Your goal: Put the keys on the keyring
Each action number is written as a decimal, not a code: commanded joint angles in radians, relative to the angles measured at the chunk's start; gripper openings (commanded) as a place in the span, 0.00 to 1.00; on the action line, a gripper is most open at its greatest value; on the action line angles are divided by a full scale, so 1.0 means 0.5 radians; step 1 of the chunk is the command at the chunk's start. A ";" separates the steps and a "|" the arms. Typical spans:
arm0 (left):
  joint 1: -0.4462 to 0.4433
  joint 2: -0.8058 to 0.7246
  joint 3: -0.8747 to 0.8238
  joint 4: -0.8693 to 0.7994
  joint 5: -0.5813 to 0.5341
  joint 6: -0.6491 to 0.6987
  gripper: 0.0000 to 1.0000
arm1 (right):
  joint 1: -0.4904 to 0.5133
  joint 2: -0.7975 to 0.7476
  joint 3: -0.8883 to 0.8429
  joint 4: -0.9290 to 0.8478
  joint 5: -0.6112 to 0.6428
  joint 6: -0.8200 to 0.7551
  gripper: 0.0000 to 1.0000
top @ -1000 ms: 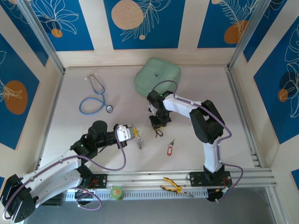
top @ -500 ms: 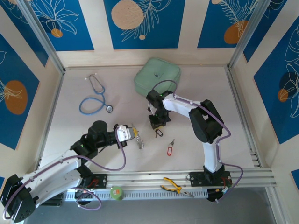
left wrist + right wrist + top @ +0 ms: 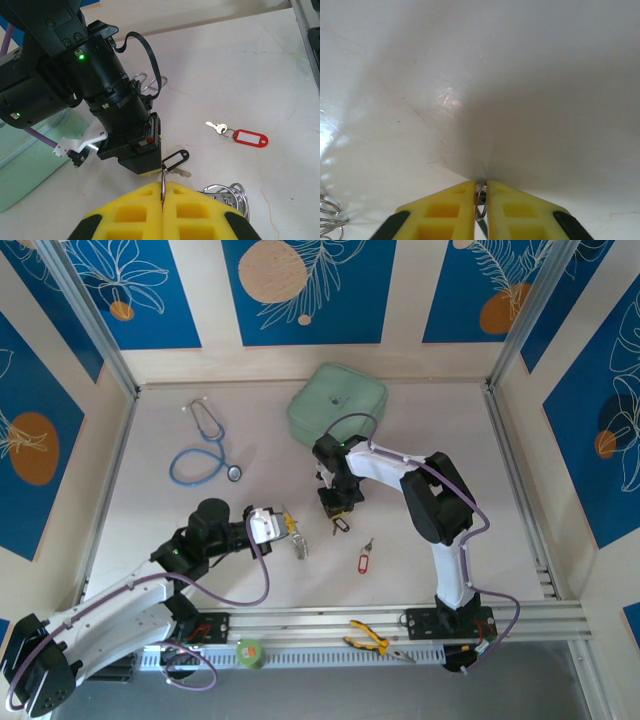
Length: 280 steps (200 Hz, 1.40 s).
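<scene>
Your left pincer (image 3: 162,186) is clamped shut on the keyring (image 3: 227,195) wire, with its strung pieces heaped on the desk (image 3: 240,65) at its 5 o'clock in the top view. Your right pincer (image 3: 480,184) is pinched nearly together on a thin ring (image 3: 480,202), and the black-tagged key (image 3: 175,160) sits just at its 6 o'clock. The red-tagged key (image 3: 247,137) lies apart at 5 o'clock, its white label too small to read.

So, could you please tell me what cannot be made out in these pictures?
Right wrist view: thin ring pinched in right tool; the bottom edge cuts off whatever hangs on it.
Left wrist view: keyring partly behind left tool.
Top view: black-tagged key too small to read.
</scene>
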 commanded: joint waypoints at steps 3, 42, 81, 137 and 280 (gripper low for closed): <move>-0.019 -0.036 0.000 -0.007 -0.001 0.035 0.00 | -0.004 0.014 0.053 -0.056 0.020 0.025 0.12; -0.018 -0.032 -0.001 -0.010 0.002 0.036 0.00 | 0.002 -0.008 0.055 -0.075 0.042 0.022 0.18; -0.019 -0.033 -0.001 -0.009 0.000 0.036 0.00 | 0.018 -0.019 0.045 -0.097 0.052 0.019 0.18; -0.017 -0.035 0.000 -0.012 0.007 0.040 0.00 | 0.033 -0.015 0.042 -0.093 0.056 0.017 0.11; -0.018 -0.052 0.004 -0.030 -0.004 0.037 0.00 | 0.045 -0.268 -0.099 0.079 0.048 -0.042 0.00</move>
